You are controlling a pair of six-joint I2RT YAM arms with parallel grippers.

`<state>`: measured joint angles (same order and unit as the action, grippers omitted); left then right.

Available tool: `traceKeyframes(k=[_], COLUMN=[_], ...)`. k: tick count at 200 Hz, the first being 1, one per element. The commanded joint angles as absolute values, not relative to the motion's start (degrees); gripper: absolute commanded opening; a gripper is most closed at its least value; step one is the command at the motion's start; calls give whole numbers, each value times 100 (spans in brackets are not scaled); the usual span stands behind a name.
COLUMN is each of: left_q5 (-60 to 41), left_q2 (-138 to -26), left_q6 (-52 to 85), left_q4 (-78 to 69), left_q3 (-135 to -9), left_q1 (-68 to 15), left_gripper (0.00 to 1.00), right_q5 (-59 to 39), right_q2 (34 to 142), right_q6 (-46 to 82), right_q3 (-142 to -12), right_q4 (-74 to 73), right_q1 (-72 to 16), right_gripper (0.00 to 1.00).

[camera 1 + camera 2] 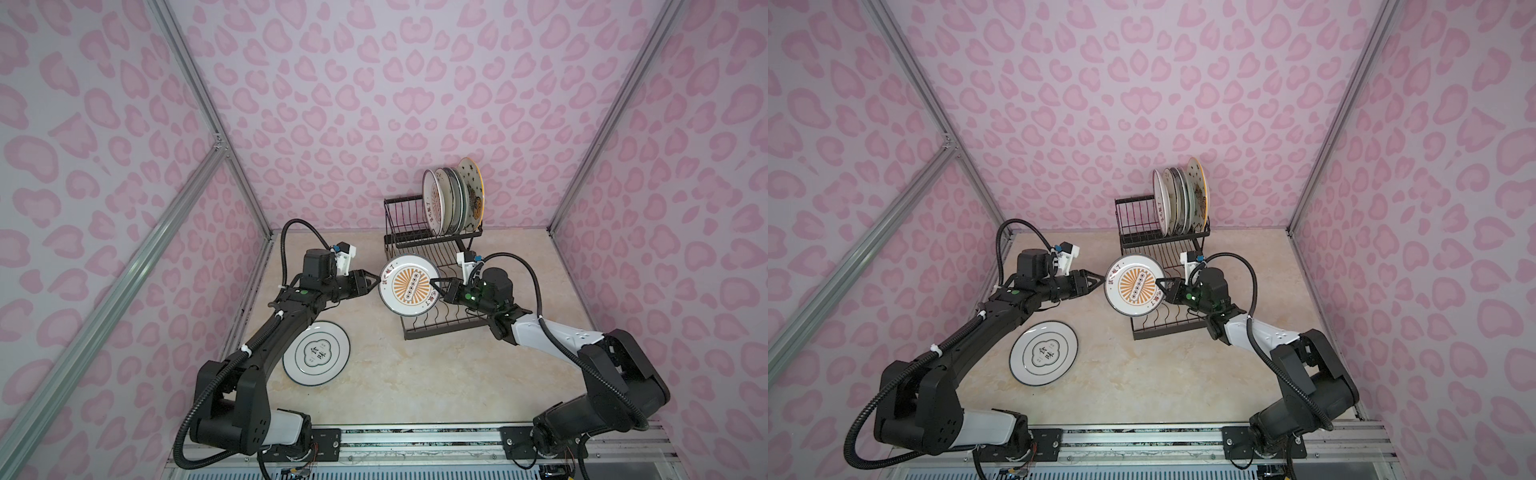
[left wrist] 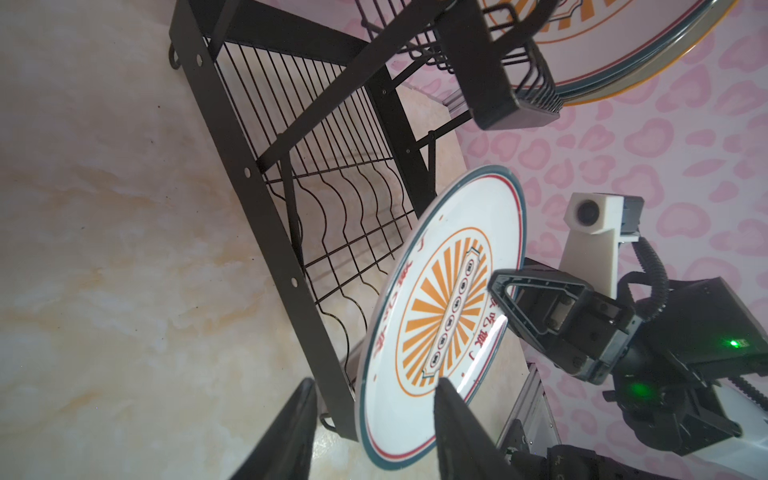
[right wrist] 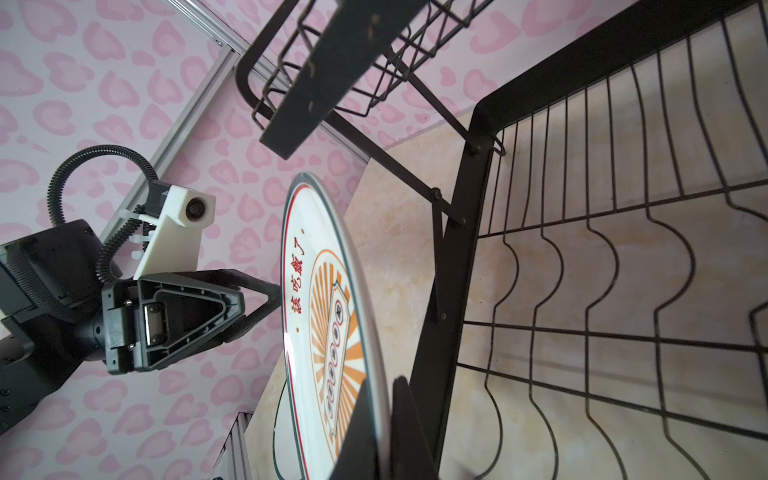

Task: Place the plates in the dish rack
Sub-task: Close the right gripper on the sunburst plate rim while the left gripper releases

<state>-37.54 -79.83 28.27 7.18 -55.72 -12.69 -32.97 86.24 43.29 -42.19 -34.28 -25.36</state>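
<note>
An orange-sunburst plate (image 1: 409,284) (image 1: 1136,284) (image 2: 440,291) (image 3: 324,291) hangs on edge above the lower tray of the black wire dish rack (image 1: 432,328) (image 1: 1163,332) (image 2: 249,166) (image 3: 457,249). My right gripper (image 1: 434,282) (image 1: 1158,282) (image 3: 384,386) is shut on its right rim. At the plate's left rim my left gripper (image 1: 376,282) (image 1: 1100,279) (image 2: 374,382) stands open, its fingers either side of the rim with gaps. Several plates (image 1: 453,199) (image 1: 1179,199) stand in the raised basket. A green-ringed emblem plate (image 1: 316,353) (image 1: 1043,352) lies flat on the table, partly under my left arm.
The rack stands at the back of the marbled table (image 1: 415,374), near the pink patterned back wall (image 1: 374,104). Aluminium frame posts (image 1: 216,137) run up the side walls. A metal rail (image 1: 415,440) carrying both arm bases runs along the front edge.
</note>
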Motion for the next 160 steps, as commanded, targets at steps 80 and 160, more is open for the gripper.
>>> traceKeyframes(k=[80,160], left_q5=[-3340,-3419], left_q2=[-7485,-7208], left_q6=[2479,2454], left_q4=[1233,1309], left_q3=[-5694,-5634], left_q1=[-1110,-1027], left_gripper=[48,48], right_q5=[-3537,-3156], right_q2=[7796,7404], right_q6=[3407,2665], right_q3=[-4254,-5137], right_q4=[-3148,-2709], right_q1=[-2679,-2681], right_gripper=[0,0])
